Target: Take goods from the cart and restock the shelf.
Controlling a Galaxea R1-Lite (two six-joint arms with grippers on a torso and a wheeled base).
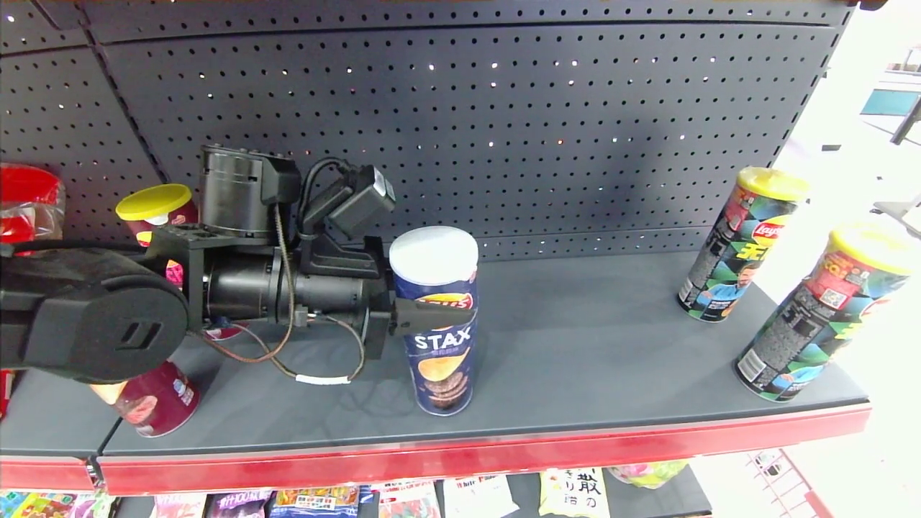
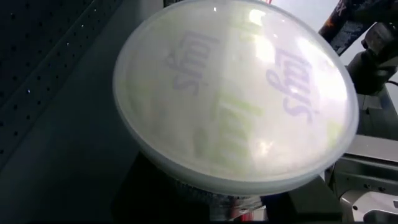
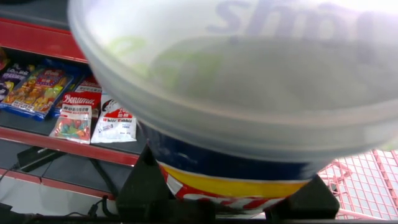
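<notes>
Left gripper (image 1: 434, 311): jaws closed on the upper half of the blue can (image 1: 440, 360), one finger across the front face, the other hidden behind. The can is upright, its base down on the grey shelf (image 1: 575, 345), towards the front edge. The left wrist view adds only the can's white lid (image 2: 235, 93) from above. Right gripper (image 3: 227, 199): black fingers clamp either side of a second can (image 3: 236, 177), blue with a yellow and red band and a clear lid; behind it lie snack packets (image 3: 74, 106) on a lower shelf and a red wire grid (image 3: 367, 186). In the head view, two yellow-lidded cans (image 1: 741, 244) stand well apart to the right and red cans (image 1: 155, 399) to the left.
</notes>
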